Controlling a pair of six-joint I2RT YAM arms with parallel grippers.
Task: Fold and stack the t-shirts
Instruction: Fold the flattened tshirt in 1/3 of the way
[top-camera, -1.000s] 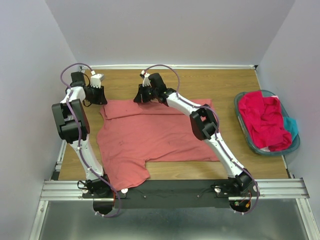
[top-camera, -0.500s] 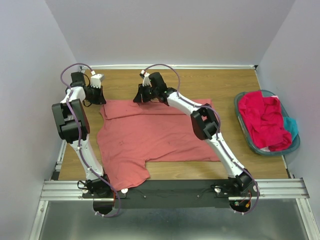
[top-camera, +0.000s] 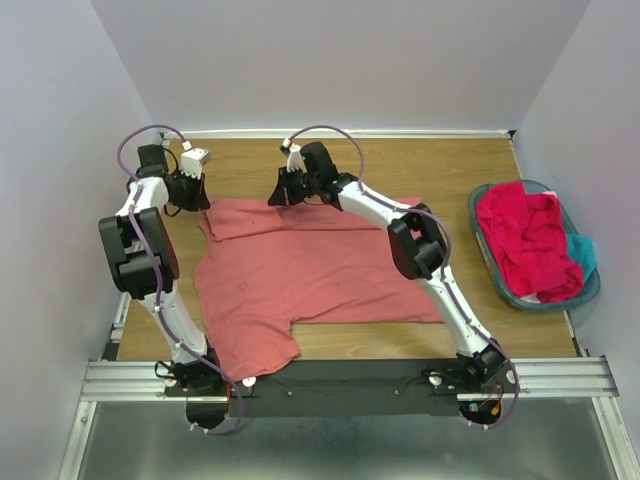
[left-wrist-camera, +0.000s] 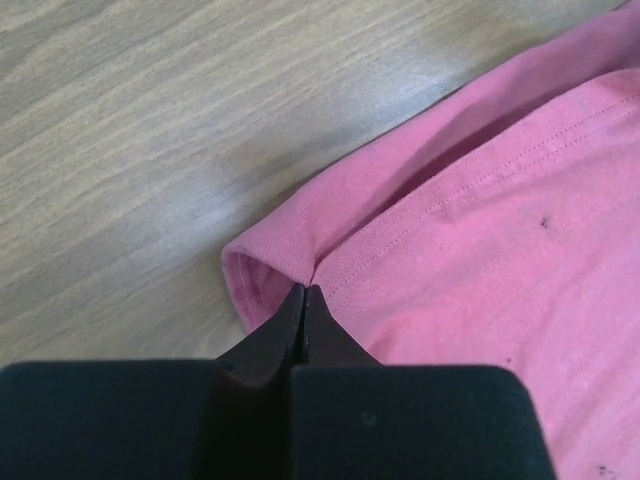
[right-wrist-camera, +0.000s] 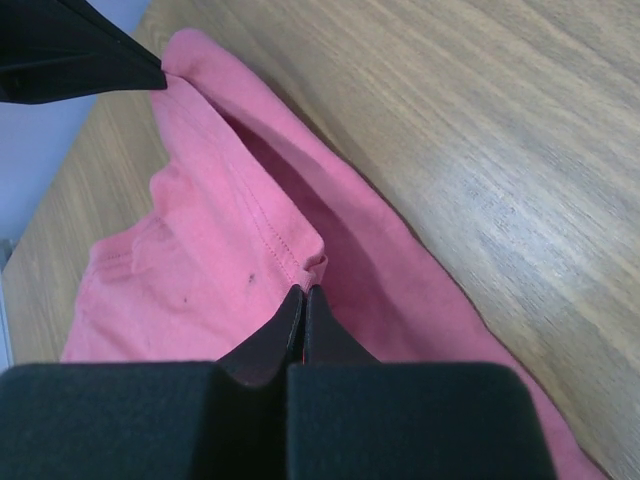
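On the left, the left gripper (top-camera: 190, 196) is pinching the far-left corner of the large salmon-pink cloth t-shirt (top-camera: 300, 270), which lies spread on the wooden bench (top-camera: 440, 165). The right gripper (top-camera: 283, 197) is clamped on that shirt's folded far edge. Well to the shirt's right, the round teal plastic basket (top-camera: 478, 240) holds a crumpled magenta-red t-shirt (top-camera: 525, 240) and a teal t-shirt (top-camera: 583, 252).

The wooden table (top-camera: 440, 165) carries a salmon-pink t-shirt (top-camera: 300, 270) spread flat over its left and middle, with the far edge folded back in a narrow band. A round teal basket (top-camera: 487, 262) stands on the table's right side, apart from that shirt, heaped with magenta-red cloth (top-camera: 525, 240) and a bit of teal cloth (top-camera: 583, 252).
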